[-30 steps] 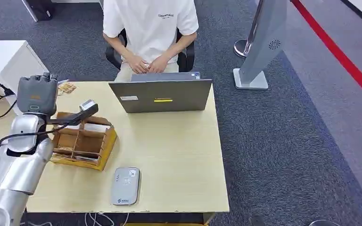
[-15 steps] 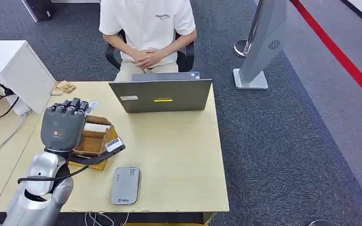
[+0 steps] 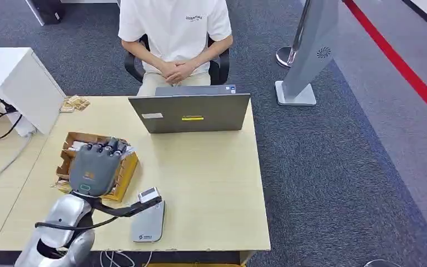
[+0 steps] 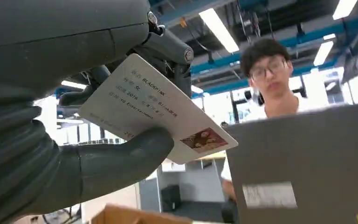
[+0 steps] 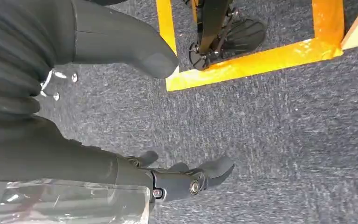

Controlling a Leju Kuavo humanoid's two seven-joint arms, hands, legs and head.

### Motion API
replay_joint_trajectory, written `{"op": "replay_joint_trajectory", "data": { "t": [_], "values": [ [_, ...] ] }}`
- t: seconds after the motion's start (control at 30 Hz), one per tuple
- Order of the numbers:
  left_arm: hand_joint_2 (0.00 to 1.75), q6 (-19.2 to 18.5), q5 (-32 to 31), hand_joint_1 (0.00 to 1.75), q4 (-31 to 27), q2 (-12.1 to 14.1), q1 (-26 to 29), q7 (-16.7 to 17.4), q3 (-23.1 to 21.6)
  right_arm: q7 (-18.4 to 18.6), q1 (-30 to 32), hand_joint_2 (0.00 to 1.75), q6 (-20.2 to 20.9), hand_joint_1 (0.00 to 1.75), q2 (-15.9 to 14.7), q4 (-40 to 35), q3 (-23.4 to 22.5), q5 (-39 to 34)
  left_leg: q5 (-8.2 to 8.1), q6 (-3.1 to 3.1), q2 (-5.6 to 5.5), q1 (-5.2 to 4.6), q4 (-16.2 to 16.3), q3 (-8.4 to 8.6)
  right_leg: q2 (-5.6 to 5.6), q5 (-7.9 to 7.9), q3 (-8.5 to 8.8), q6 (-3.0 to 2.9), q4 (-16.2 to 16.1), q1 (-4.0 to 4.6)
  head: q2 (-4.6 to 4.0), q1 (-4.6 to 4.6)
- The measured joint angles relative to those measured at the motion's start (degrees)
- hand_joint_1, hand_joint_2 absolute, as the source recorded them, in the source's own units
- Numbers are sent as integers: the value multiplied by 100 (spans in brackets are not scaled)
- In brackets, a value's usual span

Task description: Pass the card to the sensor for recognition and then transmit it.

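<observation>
Pale wood is spreading across the lower left of the head view: the counter [image 3: 211,183], with my left robot hand [image 3: 95,167] sitting at the lower left of the frame, back of the hand toward the camera. I am pinching the card [image 3: 148,194] between thumb and a finger; it is showing as a pale sliver at my fingertips, clear of the grey sensor [image 3: 148,220], which is lying flat near the bottom edge of the frame. Card and sensor are not touching. Behind my robot hand a brown cardboard organiser [image 3: 75,146] is standing on the counter. At the upper centre a grey laptop [image 3: 189,112] is standing with its lid back toward me, and a person in a white shirt [image 3: 173,25] is sitting behind it with hands clasped.

From the left wrist view, my thick grey thumb is pressing the card [image 4: 156,109] from underneath while darker fingers [image 4: 168,49] are bearing on its other side. The card is tilting, printed lines and a small photo facing the camera, at the centre of the frame. The laptop's back [image 4: 303,163] is filling the lower right.

From the right wrist view, my right robot hand [image 5: 121,112] is hanging over dark carpet [image 5: 284,130], holding nothing, thumb and fingers apart.
</observation>
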Motion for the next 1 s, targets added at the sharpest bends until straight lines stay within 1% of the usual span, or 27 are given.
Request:
{"op": "replay_joint_trajectory", "data": {
  "t": [0.07, 0.2, 0.43, 0.57, 0.83, 1.0],
  "values": [
    [175, -22, 0, 175, 0, 15, 129, 82, -20, 31, 17, 175, 0, 0, 0, 0, -7, 2, 0, 0, 0, 0, 0, 0, 0, 0, 0, 0, 0, 0, 0, 0],
    [175, -5, -9, 175, 2, 42, 368, 138, -53, 92, 26, 175, 0, 0, 13, 0, -46, 9, 0, 0, 0, 0, 0, 0, -1, 0, 1, 0, 0, 0, 0, 0],
    [175, 137, -6, 175, -24, 39, 824, 79, -53, 162, 33, 175, -37, 0, 31, 0, -111, 46, 0, 0, 0, 0, 0, 0, -1, 0, 2, 0, 0, 0, 0, 0],
    [175, 255, -9, 175, -183, 46, 1085, 20, -53, 177, 34, 175, -72, 0, 28, 0, -155, 35, -1, 1, 0, 0, 0, -1, -2, 0, 1, 1, 0, 0, 0, 2],
    [175, 356, 35, 175, -577, 123, 1611, -68, -53, 177, 39, 175, -85, 0, 28, 0, -286, 0, -2, 2, 0, 0, -1, 0, -2, -1, 1, 1, 0, 0, 0, 2],
    [175, 391, 46, 175, -723, 155, 1783, -72, -53, 177, 41, 175, -85, 0, 28, 0, -306, 0, -1, 2, 0, 0, -1, -1, -3, 0, 2, 1, -1, 0, 0, 0]
  ]
}}
